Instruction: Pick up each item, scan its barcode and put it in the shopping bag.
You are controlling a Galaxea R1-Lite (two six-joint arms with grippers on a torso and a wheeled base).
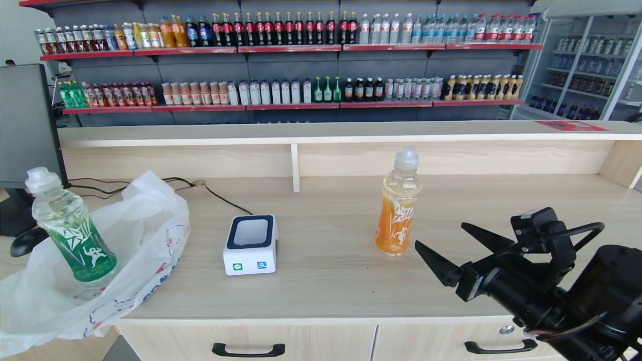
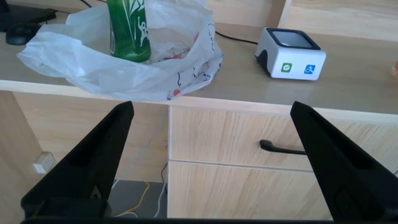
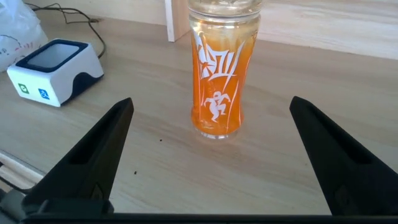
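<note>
Orange bottle [image 1: 399, 203] stands just ahead of R pincer [image 1: 439, 234] (jaws apart, no contact); L pincer [image 2: 212, 107] apart too.

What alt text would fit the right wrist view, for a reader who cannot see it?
An orange bottle stands upright on a wooden counter, ahead of the open right pincer, which does not touch it. A small white scanner sits on the counter to one side.
</note>
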